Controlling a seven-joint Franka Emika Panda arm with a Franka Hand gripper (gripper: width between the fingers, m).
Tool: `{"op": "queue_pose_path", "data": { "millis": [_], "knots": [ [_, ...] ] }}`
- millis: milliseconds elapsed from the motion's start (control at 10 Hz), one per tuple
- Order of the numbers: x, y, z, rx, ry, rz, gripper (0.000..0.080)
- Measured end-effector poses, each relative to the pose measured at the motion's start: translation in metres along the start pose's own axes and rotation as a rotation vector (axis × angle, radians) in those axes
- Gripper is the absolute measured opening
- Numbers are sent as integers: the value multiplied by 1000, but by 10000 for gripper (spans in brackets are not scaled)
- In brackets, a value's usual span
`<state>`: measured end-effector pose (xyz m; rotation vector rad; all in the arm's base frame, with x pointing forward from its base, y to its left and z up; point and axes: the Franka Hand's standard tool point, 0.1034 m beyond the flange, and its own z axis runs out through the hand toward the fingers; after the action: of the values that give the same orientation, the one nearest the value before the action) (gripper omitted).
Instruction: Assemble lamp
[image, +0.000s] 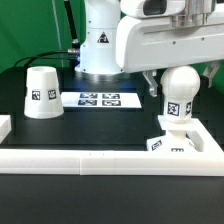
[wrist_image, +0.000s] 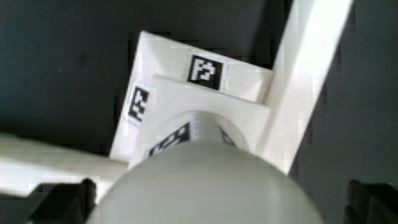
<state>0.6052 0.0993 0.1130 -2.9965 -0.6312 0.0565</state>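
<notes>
- The pincer is wide apart. It has one dark finger on each side of the bulb, and it does not seem to squeeze it.
- The bulb is right between the fingers. It is plain white, with a round ball on top and a black-and-white square tag on its neck.
- The bulb stands straight up on the base, just under the pincer. The base is a small white block with square tags on its sides.
- The base sits close by the long white rim bar.
- The shade is far from the pincer, past the marker board. It looks like a white cup turned upside down, with two tags.
</notes>
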Motion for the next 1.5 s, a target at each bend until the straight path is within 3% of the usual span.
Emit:
{"op": "queue_pose_path", "data": {
  "millis": [700, 800, 900, 1300, 1500],
  "knots": [
    [5, 5, -5, -27, -2, -530, 699],
    [4, 5, -5, -29, -4, -538, 699],
    [4, 5, -5, -28, -4, -537, 594],
    [4, 6, -5, -29, -4, -517, 578],
    [4, 5, -5, -29, 5, -334, 578]
  ]
}}
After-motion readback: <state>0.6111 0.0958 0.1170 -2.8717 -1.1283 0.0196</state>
